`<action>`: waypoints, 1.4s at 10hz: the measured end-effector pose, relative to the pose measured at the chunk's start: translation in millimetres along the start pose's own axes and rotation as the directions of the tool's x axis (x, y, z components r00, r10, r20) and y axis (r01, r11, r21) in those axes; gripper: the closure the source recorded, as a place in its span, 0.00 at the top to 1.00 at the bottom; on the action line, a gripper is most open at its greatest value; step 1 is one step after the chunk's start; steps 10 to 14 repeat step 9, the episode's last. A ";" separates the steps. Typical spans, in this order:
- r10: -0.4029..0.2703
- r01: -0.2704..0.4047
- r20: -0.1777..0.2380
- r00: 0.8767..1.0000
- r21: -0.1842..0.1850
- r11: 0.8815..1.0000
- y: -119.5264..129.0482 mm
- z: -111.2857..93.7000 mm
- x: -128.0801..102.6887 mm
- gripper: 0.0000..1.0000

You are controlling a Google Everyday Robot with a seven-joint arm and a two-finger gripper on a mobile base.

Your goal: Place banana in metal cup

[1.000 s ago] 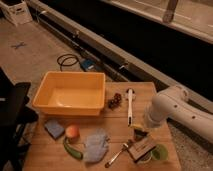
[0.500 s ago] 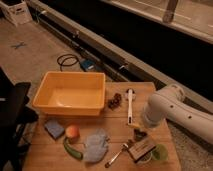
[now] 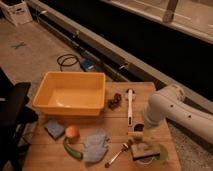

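The banana (image 3: 134, 134) is a small pale-yellow piece lying on the wooden table (image 3: 115, 120), right of centre. The metal cup (image 3: 139, 127) is a small dark cylinder just behind the banana, touching or nearly touching it. My white arm (image 3: 170, 107) comes in from the right and bends down. My gripper (image 3: 146, 134) hangs at its end, low over the table, just right of the banana and the cup. The arm partly hides the gripper.
A large yellow bin (image 3: 72, 95) stands at the back left. Dark grapes (image 3: 115, 101) and a white utensil (image 3: 130, 106) lie behind the cup. A brush (image 3: 145, 151), a light green cup (image 3: 161, 153), a fork (image 3: 117, 154), a grey cloth (image 3: 95, 145), a peach (image 3: 73, 131), a green vegetable (image 3: 72, 149) and a blue sponge (image 3: 54, 128) lie along the front.
My arm has stayed almost still near the cup and banana. The banana, the cup and the brush have moved.
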 end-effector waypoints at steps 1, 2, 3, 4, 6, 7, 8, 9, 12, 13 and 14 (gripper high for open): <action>0.001 -0.001 -0.006 1.000 0.014 1.000 -2.7 -5.7 1.3 0.80; 0.002 -0.001 -0.015 1.000 0.038 0.999 -8.2 -17.4 2.6 0.80; 0.002 -0.001 -0.026 1.000 0.060 0.998 -15.6 -29.1 3.3 0.80; -0.003 0.007 -0.039 0.999 0.088 0.996 -30.4 -43.8 1.3 0.80; -0.009 0.018 -0.061 0.998 0.136 0.991 -64.5 -66.6 0.6 0.80; -0.002 0.012 -0.065 0.998 0.152 0.988 -76.5 -75.4 4.5 0.80; 0.000 0.010 -0.067 0.998 0.156 0.988 -80.1 -78.4 5.9 0.80; -0.001 0.011 -0.067 0.998 0.157 0.988 -80.6 -78.6 5.4 0.80; -0.001 0.011 -0.067 0.998 0.157 0.988 -80.6 -78.6 5.4 0.80; -0.001 0.011 -0.067 0.998 0.157 0.988 -80.6 -78.6 5.4 0.80; -0.001 0.011 -0.067 0.998 0.157 0.988 -80.6 -78.6 5.4 0.80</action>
